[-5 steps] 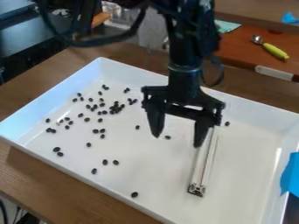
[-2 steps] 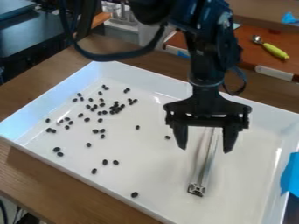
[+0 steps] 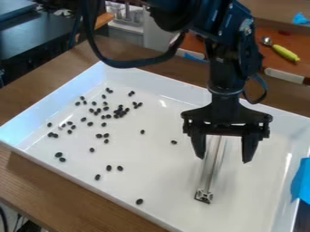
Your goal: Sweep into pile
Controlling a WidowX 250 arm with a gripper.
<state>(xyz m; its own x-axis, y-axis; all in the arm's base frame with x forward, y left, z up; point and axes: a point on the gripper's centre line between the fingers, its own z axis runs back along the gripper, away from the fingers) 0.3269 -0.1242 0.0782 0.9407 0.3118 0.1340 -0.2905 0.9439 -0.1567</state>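
While the pincer had shifted rightward over the last moment, the black pellets (image 3: 119,109) at the left of the white tray (image 3: 151,181) had not moved at all. They lay loosely scattered, thickest in a small clump towards the far side, with a few strays down the near side and one pellet (image 3: 139,201) well apart near the front edge. The counter (image 3: 36,181) carried the tray. Further right, two separate pellets (image 3: 174,142) sat between the clump and the metal bar (image 3: 209,170), which lay in the tray with its near end in plain sight and its far end behind the pincer (image 3: 224,160).

The pincer was released, its two fingers spread wide and pointing down, one on either side of the bar as the camera saw it. That shift had brought it from the pellets' side to the bar, probably the sweeping tool. No sweeping seemed to have begun; the next move likely called for lowering, squaring up and closing on the bar without knocking it askew.
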